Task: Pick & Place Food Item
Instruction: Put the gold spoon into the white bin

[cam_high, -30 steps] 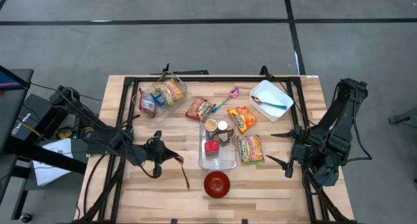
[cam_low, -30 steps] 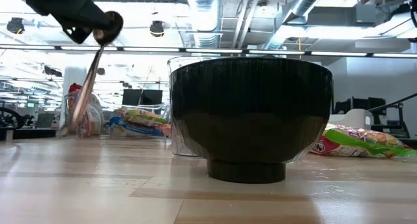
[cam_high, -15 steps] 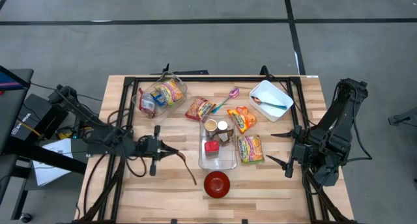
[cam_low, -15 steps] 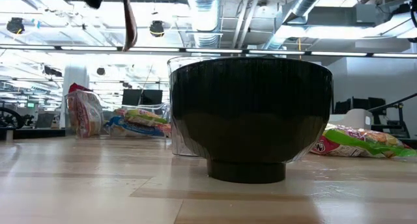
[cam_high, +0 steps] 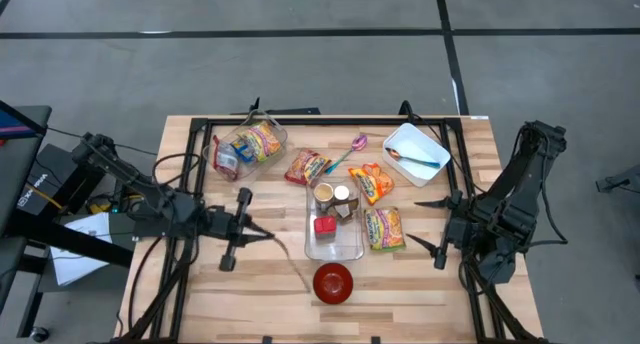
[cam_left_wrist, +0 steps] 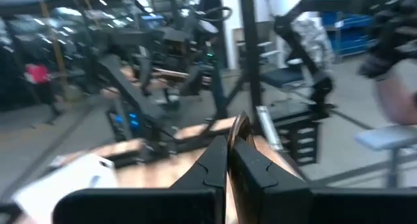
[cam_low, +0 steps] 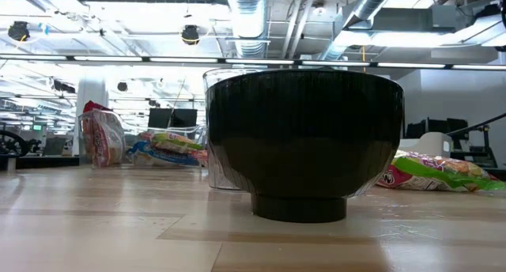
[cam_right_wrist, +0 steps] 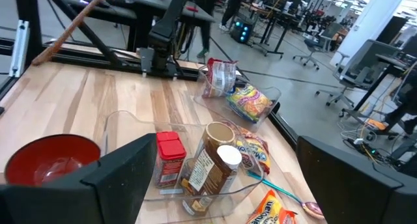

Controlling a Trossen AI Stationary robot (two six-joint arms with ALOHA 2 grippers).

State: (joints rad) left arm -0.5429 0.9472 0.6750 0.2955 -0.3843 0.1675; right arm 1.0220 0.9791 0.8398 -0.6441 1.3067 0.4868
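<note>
Left gripper: lower-left centre of the high view; fingers pinched tight on a thin brown strip of food, stick-like, that trails toward the glossy red round bowl at lower centre.
Strip handling: judged light, narrow and possibly brittle; a firm pinch near one end suits it.
Clear rectangular plastic tray: frame centre, above the bowl, holding jars and a red box.
Right gripper: right of centre, waiting beside the tray with fingers spread wide, holding nothing.
</note>
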